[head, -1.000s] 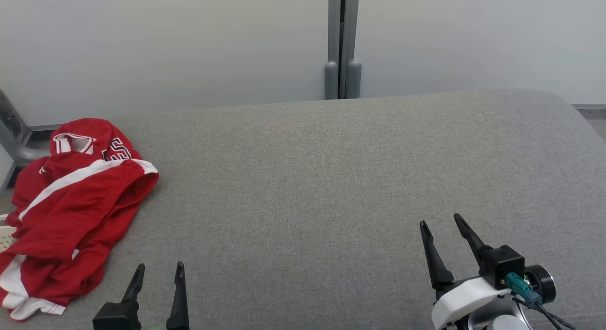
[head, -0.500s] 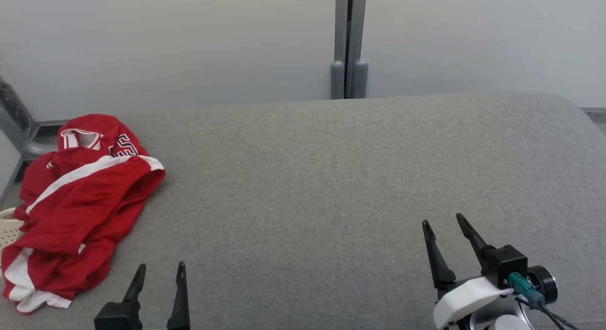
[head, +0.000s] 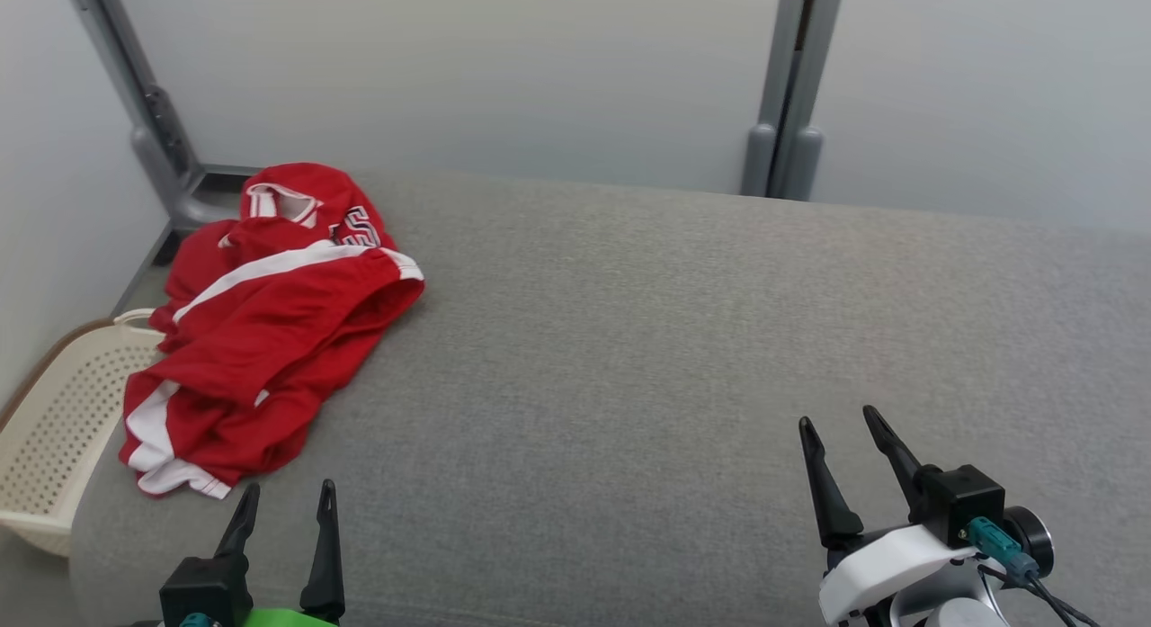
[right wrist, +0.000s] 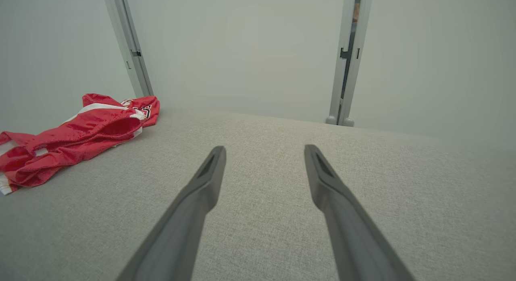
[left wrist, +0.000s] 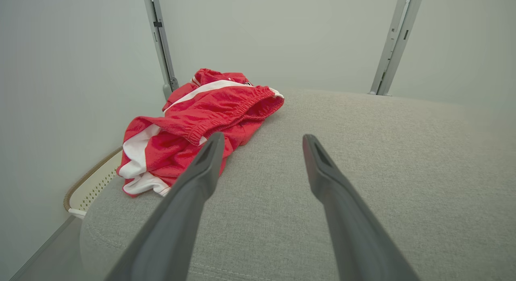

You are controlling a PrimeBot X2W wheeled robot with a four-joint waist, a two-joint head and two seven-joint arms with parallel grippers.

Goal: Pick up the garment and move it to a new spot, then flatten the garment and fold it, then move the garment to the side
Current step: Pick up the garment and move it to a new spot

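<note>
The head has swung left. The whole view has shifted, so the garment now sits nearer the middle, and a basket has come in beside the counter. The garment itself has not moved: it lies crumpled, red and white, at the counter's far left end. The left claw, near the heap, and the right claw, well apart from it, gape wide and hold nothing. I judge the pickup is being lined up. The counter is padded in grey fabric, with pale walls and grey posts behind it.

Lab booth: pale partitions, padded table
</note>
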